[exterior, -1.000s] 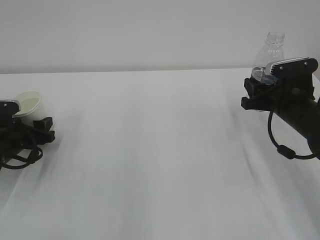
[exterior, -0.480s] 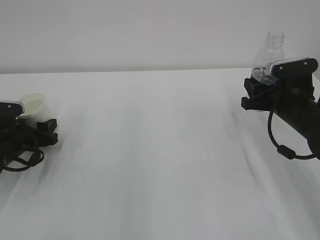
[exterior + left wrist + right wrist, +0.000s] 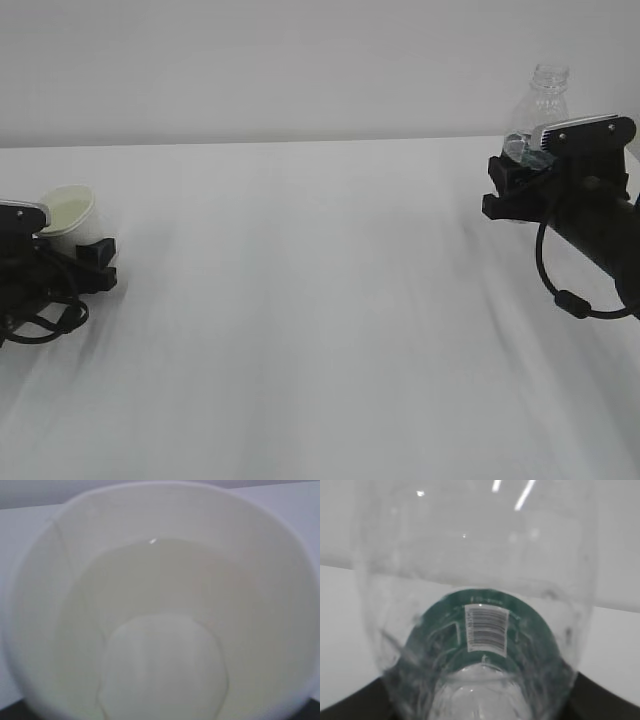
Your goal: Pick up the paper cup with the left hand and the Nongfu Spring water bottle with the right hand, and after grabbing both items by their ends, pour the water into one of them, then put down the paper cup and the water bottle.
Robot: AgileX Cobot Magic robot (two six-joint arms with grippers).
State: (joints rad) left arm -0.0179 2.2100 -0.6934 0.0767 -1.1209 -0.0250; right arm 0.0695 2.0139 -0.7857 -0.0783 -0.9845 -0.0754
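At the white worktop's (image 3: 320,300) left edge, the left tool (image 3: 85,262) is grasping the small white tapered paper cup (image 3: 66,212), which is tilting. At the far right, the right tool (image 3: 520,175) is clasping the clear ribbed plastic bottle (image 3: 545,100) upright by its green-labelled lower part.

Cut off at the exterior view's left edge: the left gripper (image 3: 75,255), hiding the paper cup's (image 3: 68,212) lower half. At upper right, only the neck and shoulder of the Nongfu Spring water bottle (image 3: 545,100) clear the right gripper (image 3: 520,165). Water level perhaps indiscernible through blurred plastic in the right wrist view.
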